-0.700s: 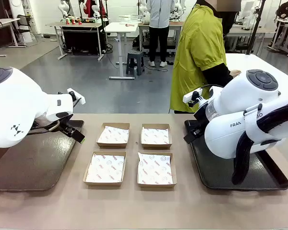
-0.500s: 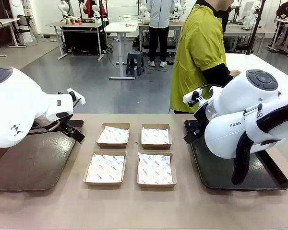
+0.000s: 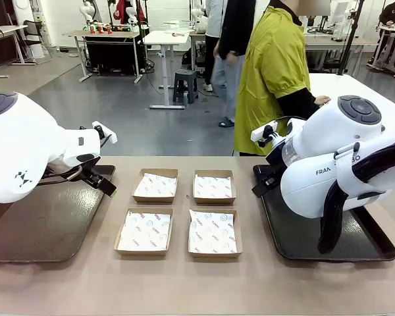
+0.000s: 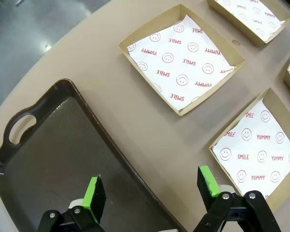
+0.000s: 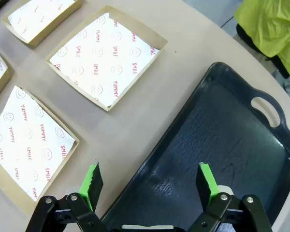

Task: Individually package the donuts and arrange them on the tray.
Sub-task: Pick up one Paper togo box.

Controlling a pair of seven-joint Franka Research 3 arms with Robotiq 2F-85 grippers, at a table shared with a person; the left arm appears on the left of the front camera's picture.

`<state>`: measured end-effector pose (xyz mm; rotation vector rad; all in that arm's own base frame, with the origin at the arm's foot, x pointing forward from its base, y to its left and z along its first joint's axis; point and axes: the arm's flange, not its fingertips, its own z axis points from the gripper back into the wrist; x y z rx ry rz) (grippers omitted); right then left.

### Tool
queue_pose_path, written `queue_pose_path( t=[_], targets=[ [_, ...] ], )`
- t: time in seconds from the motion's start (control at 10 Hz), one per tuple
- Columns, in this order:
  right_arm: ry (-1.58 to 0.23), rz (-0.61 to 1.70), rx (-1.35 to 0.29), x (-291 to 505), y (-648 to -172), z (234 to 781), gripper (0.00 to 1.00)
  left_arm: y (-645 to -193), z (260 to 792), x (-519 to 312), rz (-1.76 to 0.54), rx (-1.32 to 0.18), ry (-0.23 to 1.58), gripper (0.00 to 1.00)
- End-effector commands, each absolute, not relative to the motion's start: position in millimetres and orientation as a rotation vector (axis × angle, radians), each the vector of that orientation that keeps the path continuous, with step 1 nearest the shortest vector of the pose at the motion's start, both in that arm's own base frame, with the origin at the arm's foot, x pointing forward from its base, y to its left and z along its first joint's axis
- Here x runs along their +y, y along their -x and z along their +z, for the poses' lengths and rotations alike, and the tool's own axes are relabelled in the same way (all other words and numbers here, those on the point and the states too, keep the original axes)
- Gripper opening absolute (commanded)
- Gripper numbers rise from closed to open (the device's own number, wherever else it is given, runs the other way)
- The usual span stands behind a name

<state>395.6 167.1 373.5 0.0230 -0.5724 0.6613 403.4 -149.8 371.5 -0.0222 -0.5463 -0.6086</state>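
A passer-by in a dark top and jeans [image 3: 232, 39] has stepped in behind the far side of the tan desk [image 3: 184, 283]. The arms, trays and boxes sit as they did a moment ago.

At the left lies a dark brown rectangular plastic tray with a cut-out handle [image 3: 39, 224], its surface bare. The left pincer [image 4: 151, 184] hangs released over that tray's inner edge, green pads spread wide: one over the tray, the other over the desk just beside a box.

In the middle stand four shallow brown cardboard boxes [image 3: 155, 173], two by two and slightly apart. Each is lined with white paper printed in red with smileys [image 3: 145, 232].

The right pincer [image 5: 149, 178] is likewise released, straddling the inner edge of a black rectangular plastic tray [image 3: 296, 240] at the right. A person in a yellow-green jacket [image 3: 273, 72] stands beyond that tray.
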Motion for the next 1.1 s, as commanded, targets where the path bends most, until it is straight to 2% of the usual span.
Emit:
queue_pose_path(
  t=[0.0, 0.4, 0.6, 0.8, 1.0],
  targets=[
    [-0.023, 0.661, -0.572, 167, -396, 373, 1.0, -403, 371, -150, -0.609, -0.547, 0.022, 1.0],
    [-0.023, 0.661, -0.572, 167, -396, 373, 1.0, -403, 372, -150, -0.609, -0.546, 0.022, 1.0],
    [0.095, 0.643, -0.504, 145, -349, 385, 1.0, -350, 373, -124, -0.658, -0.494, 0.007, 1.0],
    [0.092, 0.627, -0.391, 107, -298, 403, 1.0, -296, 380, -96, -0.706, -0.397, 0.02, 1.0],
    [0.07, 0.648, -0.313, 87, -257, 412, 1.0, -263, 383, -80, -0.745, -0.302, 0.053, 1.0]
  ],
)
